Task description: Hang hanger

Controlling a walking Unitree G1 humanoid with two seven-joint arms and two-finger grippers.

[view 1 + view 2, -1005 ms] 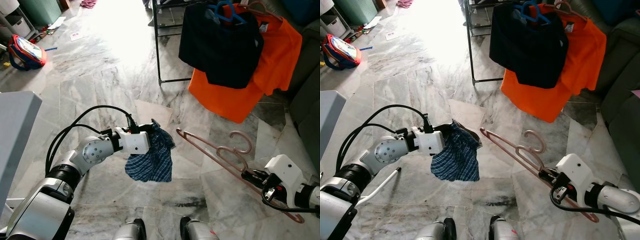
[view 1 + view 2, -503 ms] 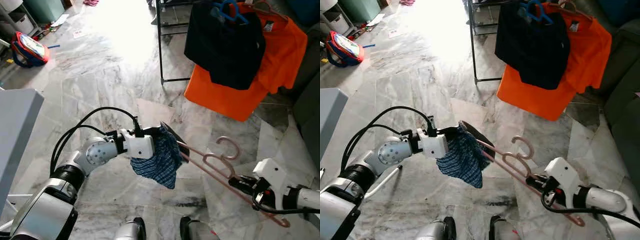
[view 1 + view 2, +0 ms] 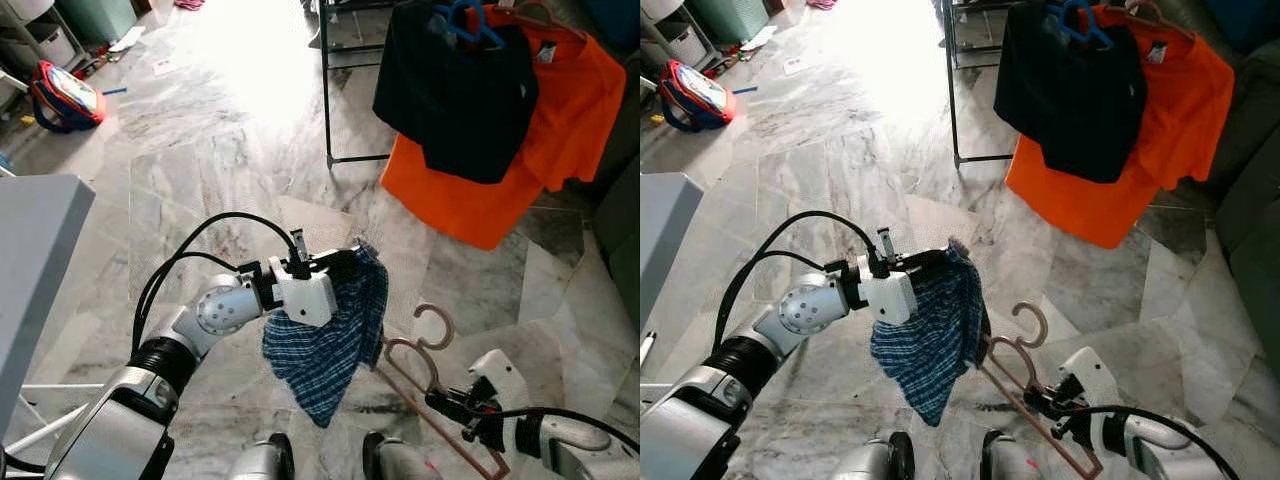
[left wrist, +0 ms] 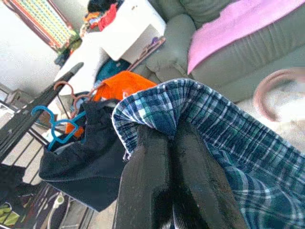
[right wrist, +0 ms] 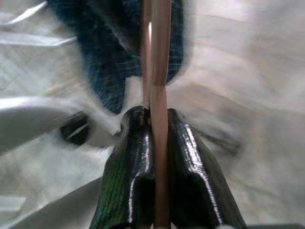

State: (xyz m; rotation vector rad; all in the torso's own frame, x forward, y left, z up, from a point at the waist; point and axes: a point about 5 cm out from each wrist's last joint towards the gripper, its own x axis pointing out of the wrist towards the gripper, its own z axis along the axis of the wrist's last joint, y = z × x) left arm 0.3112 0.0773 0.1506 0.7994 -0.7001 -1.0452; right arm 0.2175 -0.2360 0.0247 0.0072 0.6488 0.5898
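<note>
- The left tool (image 3: 352, 262) is reaching out over the floor, its two black fingers (image 4: 157, 181) pressed together and pinching the top edge of a blue plaid cloth (image 3: 330, 340).
- The cloth is hanging down from that pinch, draping loosely above the floor and covering the far end of the hanger.
- The pink hanger (image 3: 420, 365) is lying tilted between the two arms, its curled hook (image 3: 435, 325) rising just beside the cloth.
- The right tool (image 3: 445, 403) is sitting low on the robot's right, its fingers (image 5: 186, 162) clamping shut on the hanger's thin pink bar.
- The floor (image 3: 200, 170) is showing pale grey marble tiles, with bright light washing out the far middle.
- A red and blue bag (image 3: 62, 95) is lying on the floor at the far left, and a grey slab (image 3: 30, 270) is cutting into the left edge.
- At the far right, a black metal rack (image 3: 330, 90) is carrying a black garment (image 3: 450, 90) on a blue hanger (image 3: 465, 20) and an orange shirt (image 3: 540, 140).
- A grey-green sofa with a pink cover (image 4: 238, 28) is appearing in the left wrist view.
</note>
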